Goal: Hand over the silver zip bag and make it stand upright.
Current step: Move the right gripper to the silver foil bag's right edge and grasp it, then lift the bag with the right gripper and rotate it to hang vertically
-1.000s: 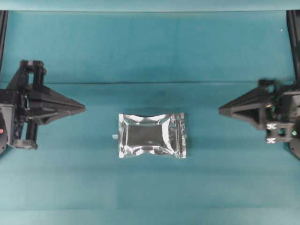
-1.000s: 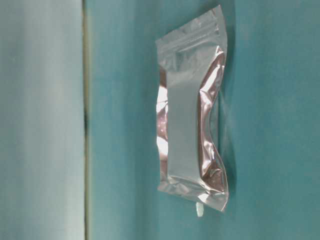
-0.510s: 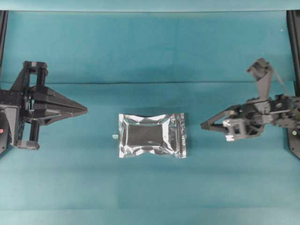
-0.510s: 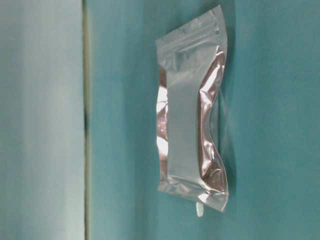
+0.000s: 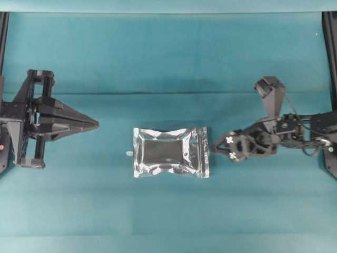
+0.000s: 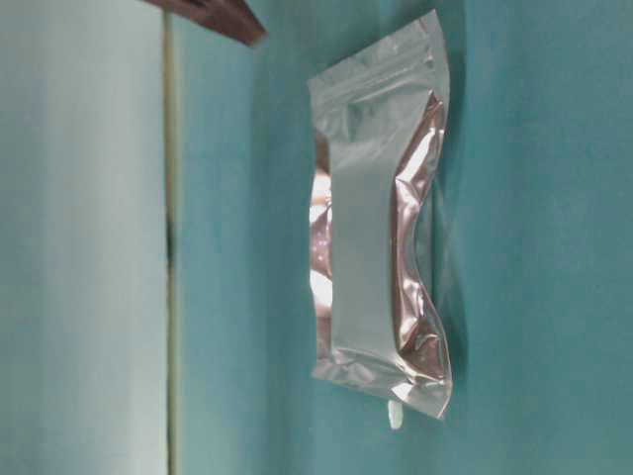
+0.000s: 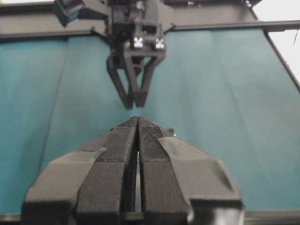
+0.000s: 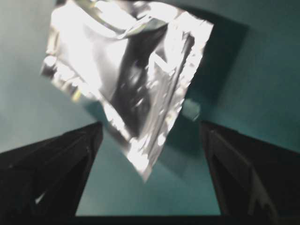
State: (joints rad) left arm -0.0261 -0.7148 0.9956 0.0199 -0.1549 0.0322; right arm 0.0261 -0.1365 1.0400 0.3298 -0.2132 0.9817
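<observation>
Bag (image 5: 171, 152): flat mid-worktop, zip end toward right claw (image 5: 239, 124).
Right claw: spread wide beside the zip edge; should straddle it squarely.
Left claw (image 5: 96, 124): closed, empty, apart.

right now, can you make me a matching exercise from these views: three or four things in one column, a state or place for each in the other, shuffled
Things:
1. silver zip bag
2. left gripper
3. right gripper
4. tiny white scrap

States or places:
A. fingers spread wide, near the bag's zip end
B. lying flat on the teal cloth
C. fingers pressed together, holding nothing
D. beside the bag's end facing the left gripper

Pairs: 1-B, 2-C, 3-A, 4-D
</observation>
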